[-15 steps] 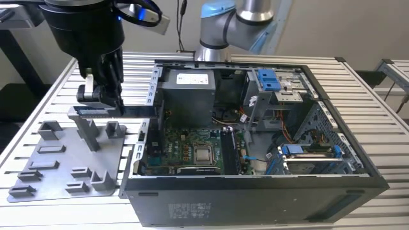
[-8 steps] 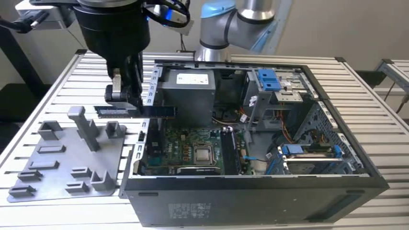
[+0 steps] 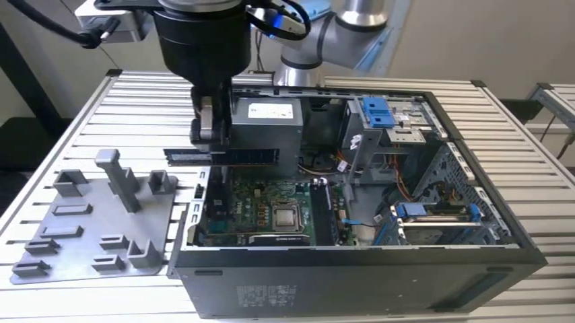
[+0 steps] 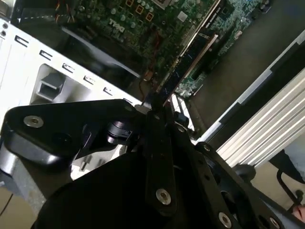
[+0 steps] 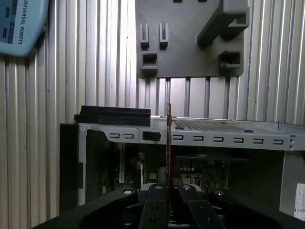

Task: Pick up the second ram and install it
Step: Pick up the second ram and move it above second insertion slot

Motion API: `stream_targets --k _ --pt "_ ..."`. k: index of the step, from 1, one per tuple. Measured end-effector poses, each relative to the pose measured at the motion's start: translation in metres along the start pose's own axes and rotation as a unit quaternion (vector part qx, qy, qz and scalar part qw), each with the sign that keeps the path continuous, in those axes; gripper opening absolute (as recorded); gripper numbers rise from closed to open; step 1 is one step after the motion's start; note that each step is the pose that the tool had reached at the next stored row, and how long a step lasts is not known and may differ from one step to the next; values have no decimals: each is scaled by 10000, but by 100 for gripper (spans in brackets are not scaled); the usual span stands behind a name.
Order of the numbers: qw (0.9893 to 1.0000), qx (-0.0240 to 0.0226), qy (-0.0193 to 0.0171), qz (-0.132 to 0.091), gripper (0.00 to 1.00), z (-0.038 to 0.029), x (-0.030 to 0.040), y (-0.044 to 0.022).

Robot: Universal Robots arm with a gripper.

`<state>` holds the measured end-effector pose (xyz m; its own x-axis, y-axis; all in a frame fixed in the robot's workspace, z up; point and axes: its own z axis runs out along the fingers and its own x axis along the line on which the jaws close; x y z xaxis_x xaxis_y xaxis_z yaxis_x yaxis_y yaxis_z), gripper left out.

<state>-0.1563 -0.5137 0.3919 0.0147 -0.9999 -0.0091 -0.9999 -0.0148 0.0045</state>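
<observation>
Gripper: clamped on the second ram, gripping it near its middle, up above the open computer case.
Second ram: a long, narrow, flat dark stick, held level on its long edge. There seem to be black chips along its face, though that detail is hard to make out.
Position: over the case wall on the exterior view's left, above the motherboard — lifted, not seated.
First wrist view: the stick is edge-on, a thin line running out from the jaws.
Holder plate: grey, lying on the slatted table beside the case.
</observation>
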Motion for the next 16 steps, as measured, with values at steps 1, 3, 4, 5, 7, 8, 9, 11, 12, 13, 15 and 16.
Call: stream_targets --k 1,3,4,5,7,8,9,11,12,13,15,16 --pt "10000 -1 0 0 14 0 1 -43" --pt "10000 -2 0 -1 14 0 2 -129" --pt "10000 -2 0 -1 14 -1 3 -173" --pt "10000 -3 0 -1 14 -1 3 -215" --pt "10000 -4 0 -3 14 -1 5 -303" --pt "10000 -4 0 -3 14 -2 5 -345" --pt "10000 -5 0 -3 14 -2 6 -387" --pt "10000 -6 0 -4 14 -2 7 -474" --pt "10000 -6 0 -6 14 -2 8 -518" --pt "10000 -7 0 -5 14 -2 8 -565" --pt "10000 -8 0 -7 14 -3 10 -651" --pt "10000 -8 0 -8 14 -3 10 -699"
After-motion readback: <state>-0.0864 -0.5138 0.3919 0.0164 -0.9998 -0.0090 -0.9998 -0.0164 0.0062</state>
